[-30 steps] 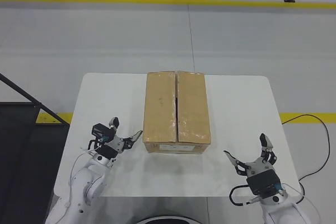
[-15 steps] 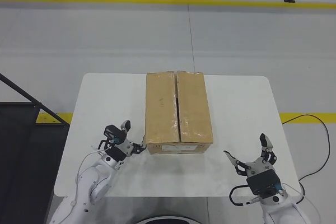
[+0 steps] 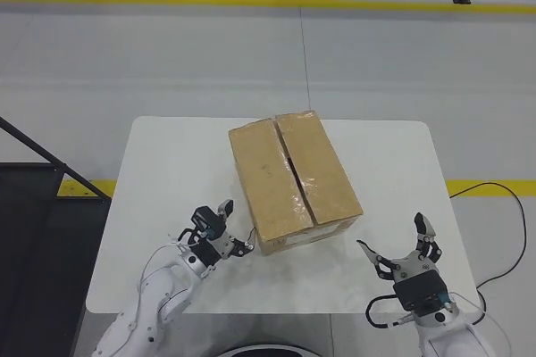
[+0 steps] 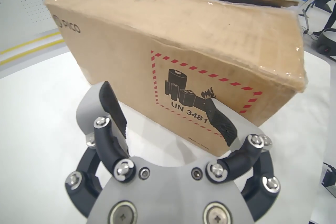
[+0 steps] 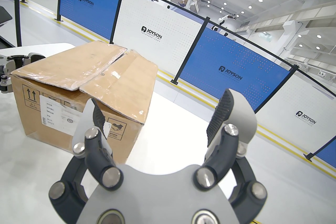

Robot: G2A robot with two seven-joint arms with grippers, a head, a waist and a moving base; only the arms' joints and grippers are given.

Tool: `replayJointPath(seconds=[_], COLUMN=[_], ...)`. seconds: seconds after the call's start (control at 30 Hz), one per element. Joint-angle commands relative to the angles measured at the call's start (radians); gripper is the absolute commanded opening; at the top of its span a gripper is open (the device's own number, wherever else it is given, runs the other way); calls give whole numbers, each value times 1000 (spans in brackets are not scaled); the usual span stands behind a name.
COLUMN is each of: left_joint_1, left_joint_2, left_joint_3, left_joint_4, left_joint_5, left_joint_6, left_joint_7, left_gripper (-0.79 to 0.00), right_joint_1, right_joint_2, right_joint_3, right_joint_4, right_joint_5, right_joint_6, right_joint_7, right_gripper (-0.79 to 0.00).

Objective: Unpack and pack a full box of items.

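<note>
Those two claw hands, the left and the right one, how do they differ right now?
The left gripper sits right at the long side of the cardboard box; the right gripper is well apart from it, over bare table. The left gripper points at the box; the right gripper points past it. Both are open and hold nothing.

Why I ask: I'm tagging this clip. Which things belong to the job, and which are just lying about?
Job: box; left gripper, open beside the box; right gripper, open, apart from it.
Lying about: table; floor cable; fence panels.
</note>
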Motion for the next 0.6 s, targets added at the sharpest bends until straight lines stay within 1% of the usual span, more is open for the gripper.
replayJointPath(seconds=[0.0,0.13,0.23,0.33,0.47,0.57], left_joint_1=[-2,-2,3,10,11,18], left_joint_2=[-1,-1,0,1,3,5], left_joint_3=[12,24,14,-20,-73,-105], left_joint_4=[0,1,-4,-5,2,3], left_joint_5=[0,-10,-24,-69,-163,-197], left_joint_6=[-9,-39,-41,-28,-20,-15], left_joint_7=[-1,0,21,55,63,68], left_gripper=[0,0,0,0,0,0], right_joint_1=[2,11,19,34,67,98], right_joint_2=[0,2,2,0,-2,-4], right_joint_3=[1,-2,-21,-54,-103,-133], right_joint_4=[0,-3,-7,-9,0,12], right_joint_5=[-4,-112,-211,-289,-378,-402], right_joint_6=[1,30,60,92,100,96], right_joint_7=[3,32,56,79,106,127], right_gripper=[0,0,0,0,0,0])
